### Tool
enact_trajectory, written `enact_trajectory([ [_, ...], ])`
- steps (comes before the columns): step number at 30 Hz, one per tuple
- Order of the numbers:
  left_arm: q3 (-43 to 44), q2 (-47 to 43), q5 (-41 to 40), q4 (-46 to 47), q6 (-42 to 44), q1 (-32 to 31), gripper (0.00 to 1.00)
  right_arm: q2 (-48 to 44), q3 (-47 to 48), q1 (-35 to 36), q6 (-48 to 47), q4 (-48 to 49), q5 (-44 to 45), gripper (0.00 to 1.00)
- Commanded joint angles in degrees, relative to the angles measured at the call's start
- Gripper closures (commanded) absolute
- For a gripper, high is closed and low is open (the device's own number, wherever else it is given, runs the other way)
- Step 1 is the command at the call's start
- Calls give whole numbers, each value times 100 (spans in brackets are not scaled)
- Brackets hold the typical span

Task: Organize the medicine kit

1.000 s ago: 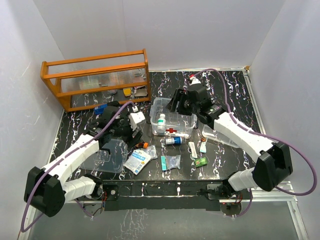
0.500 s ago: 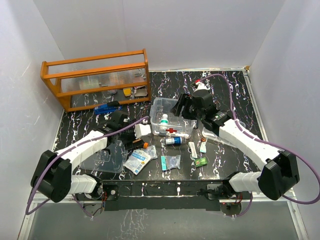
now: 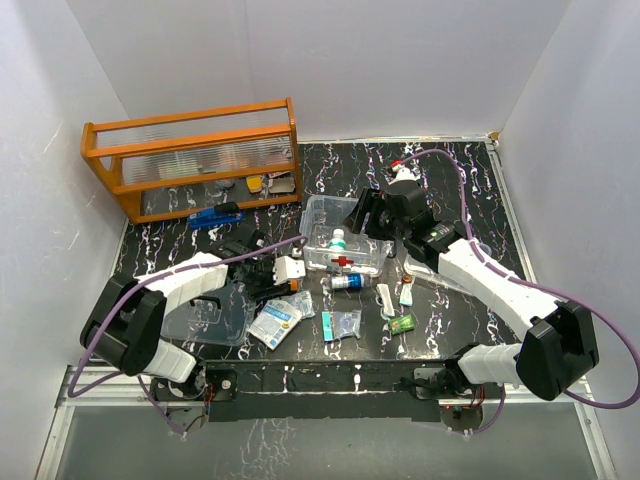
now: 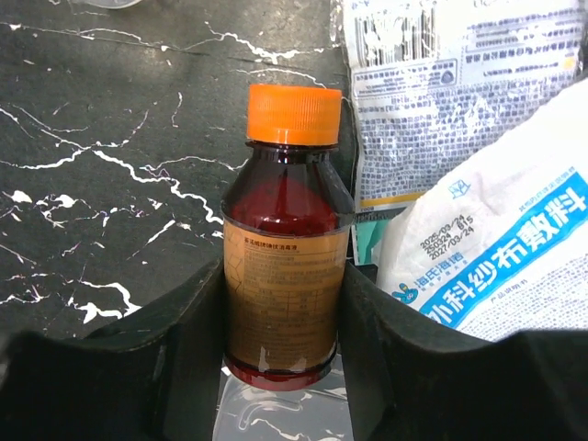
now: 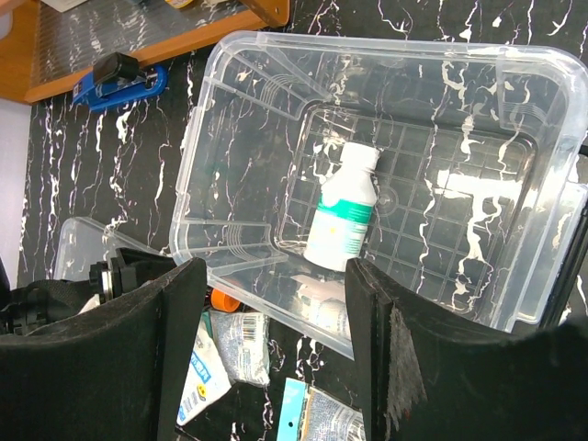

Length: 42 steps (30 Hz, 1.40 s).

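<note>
We see the medicine kit (image 5: 248,156) open-topped at mid-table, holding a white bottle (image 5: 342,207) with a green label. The left gripper (image 4: 285,276) is clamped on a brown syrup bottle (image 4: 287,211) with an orange cap; the right gripper (image 5: 276,266), fingers wide apart and empty, hovers above the kit

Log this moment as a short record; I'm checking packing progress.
kit box: lid off, one white bottle inside
lid: flat on the table, left of the box
left gripper: closed on brown bottle with orange cap
right gripper: open, over the box
loose packets: on table in front of box
</note>
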Motion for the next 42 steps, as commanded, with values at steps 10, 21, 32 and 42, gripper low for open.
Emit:
enact_trajectory([
  [10, 403, -1487, 761, -694, -156, -16, 70, -372, -69, -50, 142, 371, -14, 40],
  [21, 448, -2931, 833, 1062, -2778, -8, 69, -628, 92, -54, 81, 547, -364, 38],
  [32, 1341, -2686, -20, 2050, -6964, -7, 66, -981, -56, -37, 372, 2518, -2779, 31],
  [42, 1225, -2513, 886, 3061, -7501, -10, 69, -679, 272, 200, 1059, 3312, -2696, 20],
])
